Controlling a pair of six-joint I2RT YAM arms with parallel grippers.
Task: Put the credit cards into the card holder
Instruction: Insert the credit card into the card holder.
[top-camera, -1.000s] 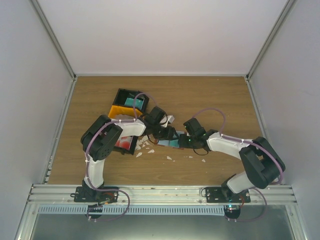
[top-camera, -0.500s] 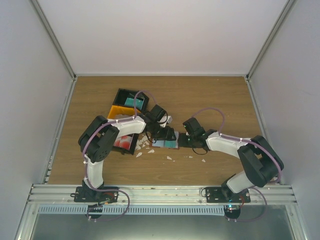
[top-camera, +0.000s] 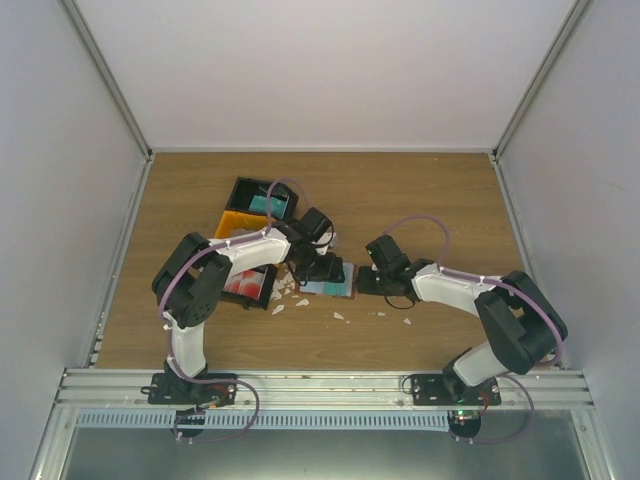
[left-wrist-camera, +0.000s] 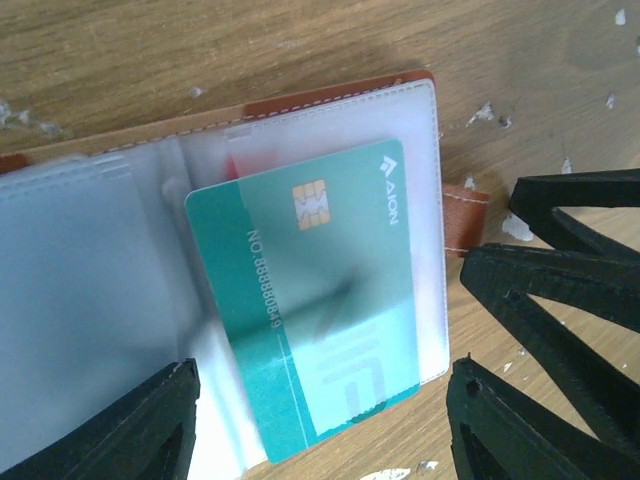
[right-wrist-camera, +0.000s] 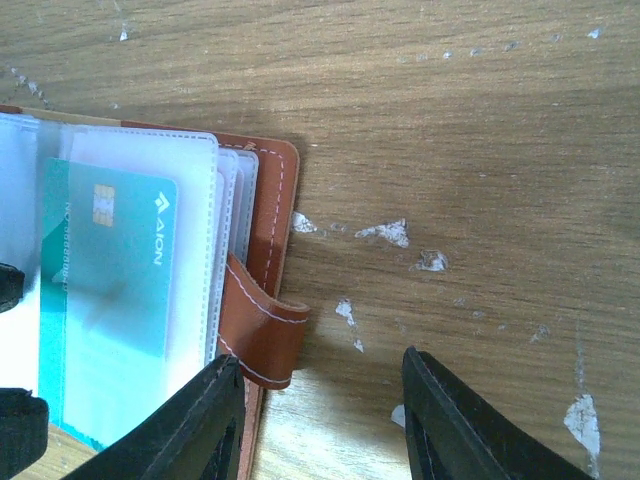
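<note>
L hand (left-wrist-camera: 322, 378) open over teal card (left-wrist-camera: 310, 300) on card holder (right-wrist-camera: 268, 200); R hand (right-wrist-camera: 320, 360) open

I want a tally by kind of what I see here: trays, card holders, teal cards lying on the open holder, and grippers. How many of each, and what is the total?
trays: 3
card holder: 1
teal card on the holder: 1
grippers: 2, the left gripper and the right gripper
Total: 7

Open counter (top-camera: 420, 190) behind and in front of card holder (top-camera: 328, 283); blocked leftward by tray (top-camera: 232, 222), hemmed closely by left fingers (left-wrist-camera: 560, 300) and right fingers (right-wrist-camera: 200, 420).
</note>
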